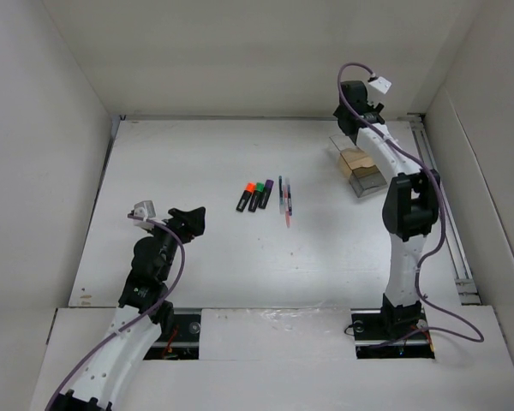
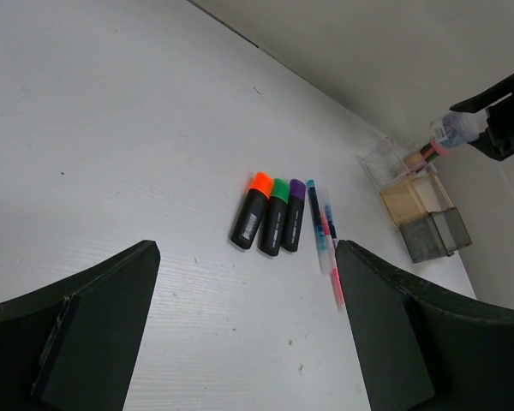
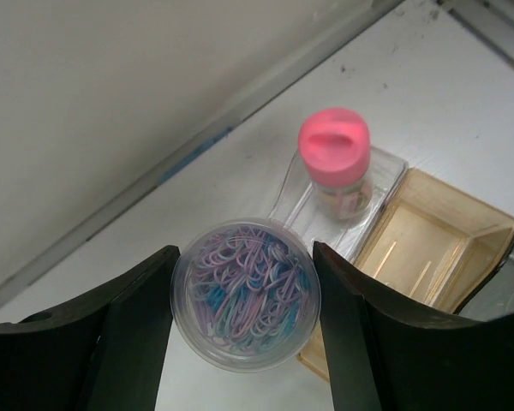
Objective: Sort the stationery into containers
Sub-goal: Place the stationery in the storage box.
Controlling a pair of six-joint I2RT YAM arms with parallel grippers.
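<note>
Left gripper (image 2: 240, 338): wide open, empty, above desk (image 1: 197, 154).
Right gripper (image 3: 244, 330): clamped on paperclip jar (image 3: 246, 291), over container's far end.
Highlighters (image 2: 274, 214), pens (image 2: 321, 235): side by side, mid-desk.
Container (image 1: 366, 178): far right; pink-lidded jar (image 3: 335, 154) inside.

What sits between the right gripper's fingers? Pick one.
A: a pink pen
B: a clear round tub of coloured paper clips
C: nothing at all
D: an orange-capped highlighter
B: the right wrist view shows the clear round tub of paper clips filling the gap between the fingers of the right gripper, while the highlighters lie mid-table.
</note>
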